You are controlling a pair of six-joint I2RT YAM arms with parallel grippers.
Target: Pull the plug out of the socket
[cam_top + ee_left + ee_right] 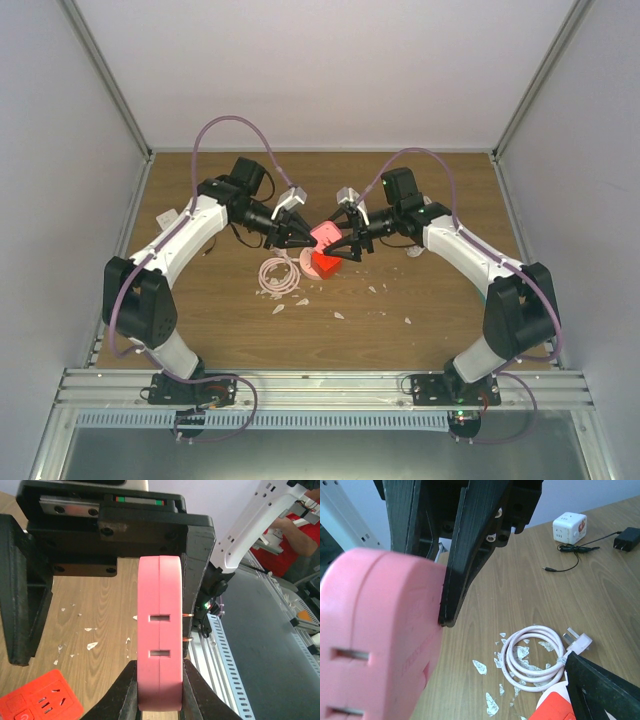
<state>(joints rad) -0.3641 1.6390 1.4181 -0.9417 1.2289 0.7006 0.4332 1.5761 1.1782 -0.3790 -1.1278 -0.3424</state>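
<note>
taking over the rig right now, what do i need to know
Left claw: shut on the pink plug, which is lifted above the table.
Right claw: open, one finger beside the plug's pronged side.
Red socket: on the table, apart from the plug. The prongs are bare.
Done: the plug looks pulled free.
Left: probably hand it to the right claw, set it down and back both arms off.

The top camera looks down from high behind over the whole counter point(320, 175); both wrist cameras closely share the pink plug point(160, 630).
</note>
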